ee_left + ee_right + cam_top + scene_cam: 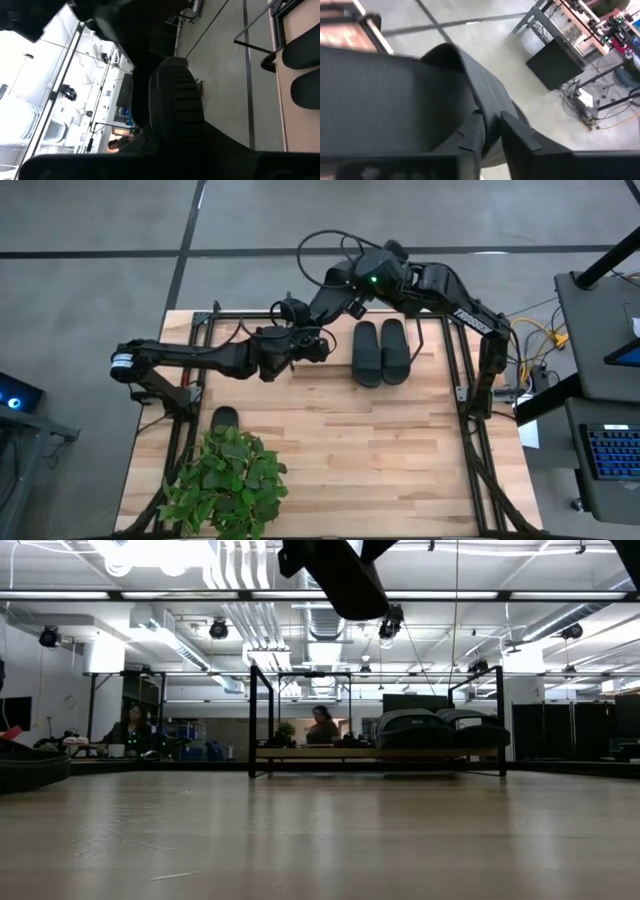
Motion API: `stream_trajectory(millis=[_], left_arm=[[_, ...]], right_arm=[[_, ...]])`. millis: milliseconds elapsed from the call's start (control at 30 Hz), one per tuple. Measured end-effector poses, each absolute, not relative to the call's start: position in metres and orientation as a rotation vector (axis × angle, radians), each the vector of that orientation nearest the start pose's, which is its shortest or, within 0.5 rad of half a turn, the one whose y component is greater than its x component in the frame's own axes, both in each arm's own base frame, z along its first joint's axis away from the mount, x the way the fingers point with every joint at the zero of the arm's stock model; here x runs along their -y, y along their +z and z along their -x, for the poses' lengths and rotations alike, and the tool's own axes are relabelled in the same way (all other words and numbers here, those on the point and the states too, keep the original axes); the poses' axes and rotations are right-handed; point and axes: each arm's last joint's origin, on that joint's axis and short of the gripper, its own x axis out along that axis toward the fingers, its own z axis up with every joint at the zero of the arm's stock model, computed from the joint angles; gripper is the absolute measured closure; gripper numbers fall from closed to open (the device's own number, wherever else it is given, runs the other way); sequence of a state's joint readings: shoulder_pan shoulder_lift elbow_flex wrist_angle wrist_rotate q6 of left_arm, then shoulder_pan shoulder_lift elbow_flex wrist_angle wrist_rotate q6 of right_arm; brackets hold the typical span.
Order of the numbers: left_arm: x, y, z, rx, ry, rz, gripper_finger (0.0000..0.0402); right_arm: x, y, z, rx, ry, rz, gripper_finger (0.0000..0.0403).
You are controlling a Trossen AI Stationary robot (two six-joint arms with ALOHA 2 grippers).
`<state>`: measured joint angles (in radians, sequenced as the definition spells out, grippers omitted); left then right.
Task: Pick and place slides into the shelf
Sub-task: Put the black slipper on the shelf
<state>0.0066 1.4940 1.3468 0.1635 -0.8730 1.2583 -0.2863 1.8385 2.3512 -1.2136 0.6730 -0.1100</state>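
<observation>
One black slide (340, 575) hangs in the air above the table's far middle, with both grippers meeting on it. My left gripper (298, 343) reaches in from the left and my right gripper (303, 313) from the far right. The left wrist view shows its ridged sole (176, 100); the right wrist view shows its strap and edge (470, 95). Two slides (368, 352) (394, 350) lie side by side, soles down, on the shelf (440, 330) at the far edge. Another slide (224, 418) lies on the table beside the plant. My left gripper is shut on the slide, whose ridged sole (180, 120) runs lengthwise away from the wrist. The slide itself hides the fingers' place of contact. The slide is lifted clear of the table. My right gripper pinches the same slide at its edge (487, 130); one finger (520, 137) lies against its side and the other broad dark finger (380, 95) lies opposite.
A potted green plant (225, 480) stands at the table's near left corner. Black frame rods (462, 370) run along the table's left and right sides. Bare board (360, 450) fills the near middle. People sit far off in the room behind (322, 725).
</observation>
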Motion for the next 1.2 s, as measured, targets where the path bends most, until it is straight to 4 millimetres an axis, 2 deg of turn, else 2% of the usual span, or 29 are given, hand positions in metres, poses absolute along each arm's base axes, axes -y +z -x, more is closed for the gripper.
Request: stream_trajectory(millis=[100, 467, 700, 800, 1000, 1067, 1200], left_arm=[[-0.023, 0.392, -0.337, -0.528, 0.77, -1.165, 0.0359], [-0.023, 0.395, -0.337, -0.495, 0.791, -1.13, 0.0356], [-0.022, 0.402, -0.334, -0.422, 0.823, -1.038, 0.0247], [-0.022, 0.402, -0.329, -0.406, 0.828, -1.001, 0.0216], [-0.022, 0.41, -0.308, -0.379, 0.818, -0.892, 0.0198], [-0.021, 0.413, -0.295, -0.372, 0.791, -0.828, 0.0198], [-0.018, 0.43, -0.263, -0.24, 0.643, -0.629, 0.0197]], right_arm=[[0.114, 0.471, -0.323, -0.789, -0.87, 0.26, 0.0386], [0.114, 0.478, -0.321, -0.768, -0.863, 0.322, 0.0394], [0.111, 0.48, -0.32, -0.78, -0.85, 0.378, 0.0394], [0.109, 0.485, -0.32, -0.755, -0.852, 0.39, 0.0395], [0.109, 0.484, -0.321, -0.758, -0.833, 0.396, 0.0395], [0.108, 0.485, -0.32, -0.762, -0.828, 0.406, 0.0395], [0.108, 0.484, -0.32, -0.761, -0.802, 0.406, 0.0395]])
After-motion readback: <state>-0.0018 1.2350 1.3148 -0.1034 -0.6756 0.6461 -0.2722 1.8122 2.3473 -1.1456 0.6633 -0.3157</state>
